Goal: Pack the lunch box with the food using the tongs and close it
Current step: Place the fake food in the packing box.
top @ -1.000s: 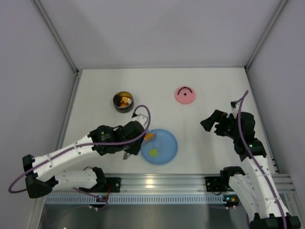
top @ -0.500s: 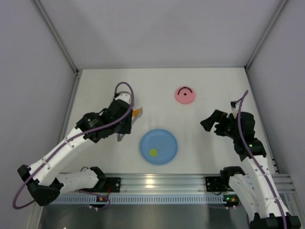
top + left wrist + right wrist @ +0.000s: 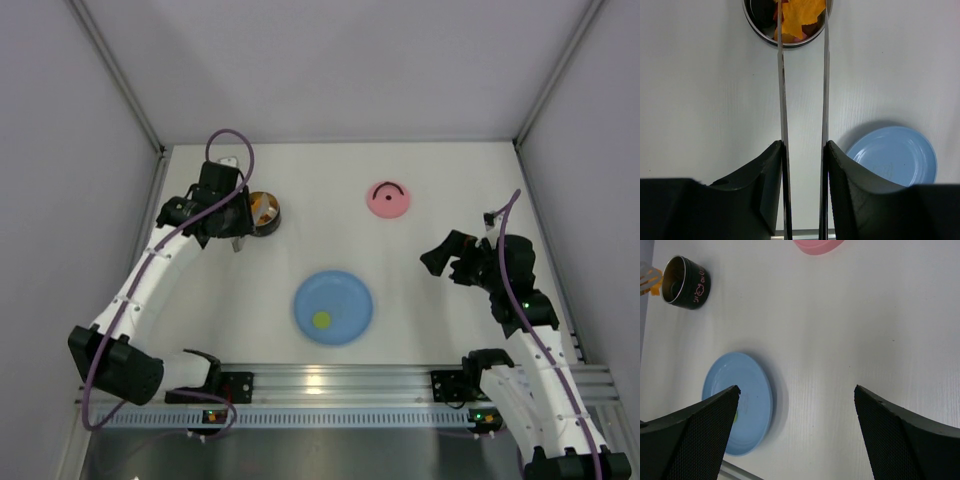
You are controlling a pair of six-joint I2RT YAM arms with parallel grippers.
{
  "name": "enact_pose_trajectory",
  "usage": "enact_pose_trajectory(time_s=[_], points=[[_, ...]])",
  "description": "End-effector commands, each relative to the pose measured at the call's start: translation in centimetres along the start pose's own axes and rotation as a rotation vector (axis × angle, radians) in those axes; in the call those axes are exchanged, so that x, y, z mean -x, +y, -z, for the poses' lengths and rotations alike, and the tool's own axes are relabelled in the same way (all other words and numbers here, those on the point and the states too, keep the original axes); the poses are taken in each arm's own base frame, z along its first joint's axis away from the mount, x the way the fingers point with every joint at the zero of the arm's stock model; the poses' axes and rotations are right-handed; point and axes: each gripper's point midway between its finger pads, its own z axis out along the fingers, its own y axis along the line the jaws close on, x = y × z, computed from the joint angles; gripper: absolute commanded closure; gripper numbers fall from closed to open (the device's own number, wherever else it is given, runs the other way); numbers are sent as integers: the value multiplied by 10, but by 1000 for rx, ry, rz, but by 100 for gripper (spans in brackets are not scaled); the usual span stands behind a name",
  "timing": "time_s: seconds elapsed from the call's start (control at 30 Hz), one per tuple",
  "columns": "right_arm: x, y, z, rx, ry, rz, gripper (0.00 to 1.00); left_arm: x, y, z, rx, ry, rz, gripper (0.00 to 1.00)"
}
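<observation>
Left fingers (image 3: 765, 185) are clamped on the tongs (image 3: 782, 100), and an orange food piece (image 3: 797, 12) is pinched at their tips over the open lunch box (image 3: 800, 44). From above, the lunch box is seen at the far left of the table (image 3: 450, 180), with the pink lid (image 3: 388, 198) well apart from it. Right fingers (image 3: 695, 435) are held wide apart, and a blue plate (image 3: 737, 410) is shown on the table in the right wrist view.

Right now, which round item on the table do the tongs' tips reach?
The lunch box, the dark-walled steel container at back left: the tongs hold an orange food piece over it. The blue plate and pink lid lie apart.
</observation>
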Motion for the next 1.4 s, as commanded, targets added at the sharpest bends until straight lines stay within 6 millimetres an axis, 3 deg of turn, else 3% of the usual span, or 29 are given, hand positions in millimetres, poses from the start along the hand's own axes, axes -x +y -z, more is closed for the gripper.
enact_pose_trajectory(time_s=[0.0, 0.37, 0.6, 0.8, 0.97, 1.07, 1.1, 1.13, 1.2, 1.37], points=[[10, 1, 1, 7, -36, 21, 4, 28, -15, -5, -65, -89, 6, 57], [7, 0, -1, 11, -30, 17, 4, 27, -2, -34, -4, -65, 28, 54], [6, 0, -2, 11, -28, 18, 4, 27, 0, -36, 0, -66, 32, 44], [7, 0, -2, 11, -28, 18, 4, 32, -6, -22, -36, -87, 35, 41], [7, 0, -3, 12, -30, 12, 4, 36, -28, 15, -181, -127, 26, 44], [7, 0, -4, 11, -28, 7, 4, 23, -56, 44, -270, -112, -28, 44], [9, 0, -3, 14, -32, 8, 4, 18, -54, 47, -231, -114, -40, 44], [8, 1, -4, 14, -30, 6, 4, 6, -71, 57, -263, -106, -87, 44], [10, 2, -3, 17, -32, 6, 4, -8, -82, 69, -280, -101, -110, 43], [11, 2, -3, 16, -34, 4, 4, -74, -107, 86, -335, -9, -205, 44]])
